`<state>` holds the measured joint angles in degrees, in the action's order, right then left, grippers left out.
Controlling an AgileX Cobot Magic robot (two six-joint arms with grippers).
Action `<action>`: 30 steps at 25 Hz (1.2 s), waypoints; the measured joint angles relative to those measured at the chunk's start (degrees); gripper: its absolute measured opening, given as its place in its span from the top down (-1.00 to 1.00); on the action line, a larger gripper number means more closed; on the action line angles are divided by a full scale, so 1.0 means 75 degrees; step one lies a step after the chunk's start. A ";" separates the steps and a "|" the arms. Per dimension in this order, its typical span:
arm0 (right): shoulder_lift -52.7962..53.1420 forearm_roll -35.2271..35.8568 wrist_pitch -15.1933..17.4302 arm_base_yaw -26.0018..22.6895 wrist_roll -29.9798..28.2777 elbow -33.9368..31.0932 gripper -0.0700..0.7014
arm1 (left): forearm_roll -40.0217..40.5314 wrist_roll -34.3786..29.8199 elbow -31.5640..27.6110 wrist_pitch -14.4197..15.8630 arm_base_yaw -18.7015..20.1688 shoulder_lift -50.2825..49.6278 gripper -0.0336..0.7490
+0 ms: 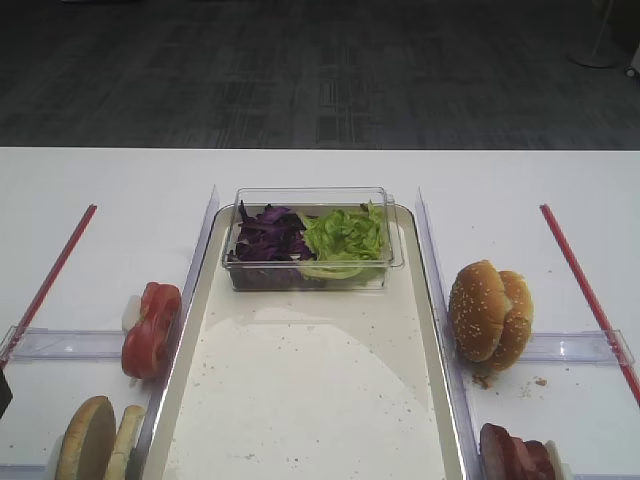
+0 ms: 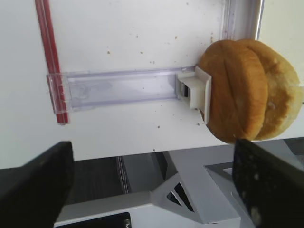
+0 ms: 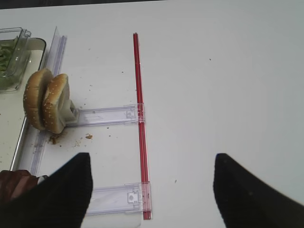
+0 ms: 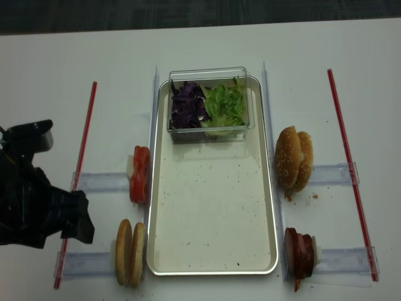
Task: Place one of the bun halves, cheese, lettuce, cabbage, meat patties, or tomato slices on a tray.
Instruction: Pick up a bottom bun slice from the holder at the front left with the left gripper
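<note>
Left end effector (image 2: 152,175) gapes wide, holding nothing; bun halves (image 4: 130,253) stand on edge just past it. Right end effector (image 3: 152,190) likewise spread and bare — meat patties (image 4: 301,253) at its 9 o'clock. The tray (image 4: 213,213) lies between; tomato slices (image 4: 140,174) at its 9 o'clock, cabbage (image 4: 186,105) and lettuce (image 4: 225,104) boxed at 12.

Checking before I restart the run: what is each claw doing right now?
Left claw: open, holding nothing, hanging near the standing brown bun halves.
Right claw: open, holding nothing, above the white table.
</note>
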<state>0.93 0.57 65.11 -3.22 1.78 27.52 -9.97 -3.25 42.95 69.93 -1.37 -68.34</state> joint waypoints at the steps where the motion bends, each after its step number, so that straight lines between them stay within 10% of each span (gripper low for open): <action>1: 0.0000 0.0000 0.0000 0.0000 0.0000 0.0000 -0.61 | 0.0000 -0.0001 0.0000 -0.0013 0.0000 0.0000 -0.67; 17: 0.0000 0.0000 0.0000 0.0000 0.0000 0.0000 -0.61 | -0.0063 0.0075 0.0025 -0.0013 0.0085 0.0000 -0.67; 30: 0.0000 0.0000 0.0000 0.0000 0.0000 0.0000 -0.61 | -0.0141 0.1338 0.0072 -0.0025 0.2115 0.0000 -0.64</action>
<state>0.93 0.57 65.11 -3.22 1.78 27.52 -11.02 6.79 43.49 69.74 14.49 -68.34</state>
